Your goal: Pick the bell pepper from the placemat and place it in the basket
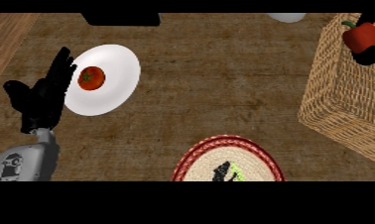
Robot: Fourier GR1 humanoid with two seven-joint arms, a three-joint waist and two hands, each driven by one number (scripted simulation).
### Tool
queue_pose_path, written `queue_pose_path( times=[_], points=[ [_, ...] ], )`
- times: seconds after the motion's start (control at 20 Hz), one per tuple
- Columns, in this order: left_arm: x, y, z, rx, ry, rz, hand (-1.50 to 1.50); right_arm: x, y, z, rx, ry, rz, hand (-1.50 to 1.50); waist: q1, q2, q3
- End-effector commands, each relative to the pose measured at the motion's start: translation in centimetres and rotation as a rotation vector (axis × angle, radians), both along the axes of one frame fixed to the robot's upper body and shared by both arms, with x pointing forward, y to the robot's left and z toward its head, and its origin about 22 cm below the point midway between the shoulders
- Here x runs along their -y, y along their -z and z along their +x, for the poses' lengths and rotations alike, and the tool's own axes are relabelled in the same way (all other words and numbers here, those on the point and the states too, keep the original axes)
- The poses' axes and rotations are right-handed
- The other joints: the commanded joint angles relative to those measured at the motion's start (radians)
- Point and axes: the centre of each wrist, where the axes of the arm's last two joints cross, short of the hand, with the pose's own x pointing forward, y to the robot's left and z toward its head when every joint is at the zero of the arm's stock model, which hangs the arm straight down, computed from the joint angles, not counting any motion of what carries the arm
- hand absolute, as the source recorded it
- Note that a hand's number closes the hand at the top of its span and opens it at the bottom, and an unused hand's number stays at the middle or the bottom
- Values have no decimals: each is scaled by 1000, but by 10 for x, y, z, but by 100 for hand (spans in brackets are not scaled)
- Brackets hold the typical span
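Observation:
The red bell pepper (pixel 359 37), with its green stem pointing left, is over the wicker basket (pixel 333 94) at the right edge of the head view. Black parts of my right hand (pixel 364 58) show just below and above the pepper, curled round it; the rest of that hand and its arm lie outside the view. The round woven placemat (pixel 196 154) with a red rim lies at the bottom centre, and a dark shape with a green bit sits on it. My left hand (pixel 40 96) rests open at the left, fingers up, beside the white plate.
A white plate (pixel 117 82) holds a tomato (pixel 91 78) at the left. A black object (pixel 121 19) sits at the far edge, and a pale round thing (pixel 285 17) at the far right. A lighter wooden strip (pixel 13 34) runs along the counter's left.

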Motion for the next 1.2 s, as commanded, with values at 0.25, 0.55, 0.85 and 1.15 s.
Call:
queue_pose_path(
  times=[0.25,0.55,0.85,1.15],
  points=[
    [-10,12,4,-7,-14,-6,0,25,11,-3,-9,-13,10,150,-4,2,2],
    [7,10,4,-12,-2,7,0,29,14,0,-49,32,-65,150,-1,2,2],
    [12,-4,0,14,12,9,0,27,27,4,-68,39,-82,150,10,5,3],
    [2,18,3,2,3,-9,0,41,21,0,-127,25,-62,150,9,8,3]
  ],
)
